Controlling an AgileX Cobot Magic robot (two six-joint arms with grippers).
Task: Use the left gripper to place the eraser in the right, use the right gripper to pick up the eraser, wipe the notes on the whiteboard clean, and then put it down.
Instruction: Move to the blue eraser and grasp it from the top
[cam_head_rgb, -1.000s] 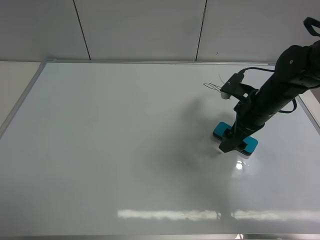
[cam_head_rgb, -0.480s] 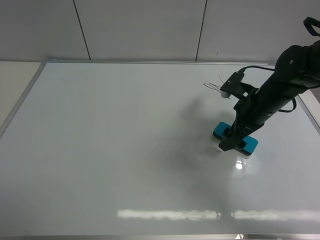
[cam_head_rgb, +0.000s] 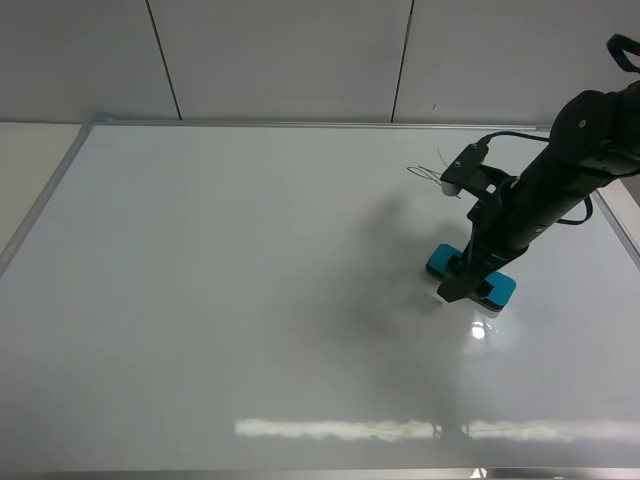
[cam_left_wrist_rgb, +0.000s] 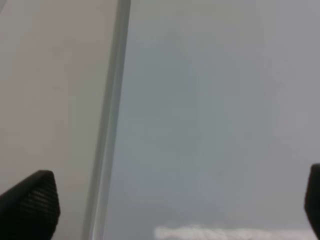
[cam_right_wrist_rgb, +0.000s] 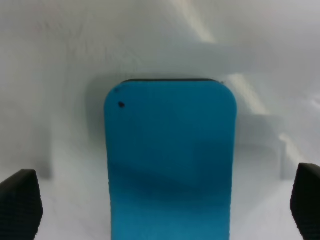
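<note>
The teal-blue eraser (cam_head_rgb: 471, 275) lies flat on the whiteboard (cam_head_rgb: 250, 280), right of the middle. My right gripper (cam_head_rgb: 468, 287) reaches down over it on the all-black arm. In the right wrist view the eraser (cam_right_wrist_rgb: 170, 160) lies between the two fingertips (cam_right_wrist_rgb: 20, 202), which stand wide apart and clear of its sides, so my right gripper (cam_right_wrist_rgb: 160, 202) is open. My left gripper (cam_left_wrist_rgb: 170, 205) is out of the exterior high view; its wrist view shows it open and empty over the board's silver frame (cam_left_wrist_rgb: 112, 125). A small dark marker scribble shows on the board, just left of the right arm's wrist.
A beige table surface (cam_head_rgb: 30, 150) lies beyond the board's left frame, and a grey panelled wall (cam_head_rgb: 280, 60) stands behind it. Thin black cables (cam_head_rgb: 425, 172) loop off the right arm. A bright light reflection (cam_head_rgb: 400, 430) runs along the board's near edge.
</note>
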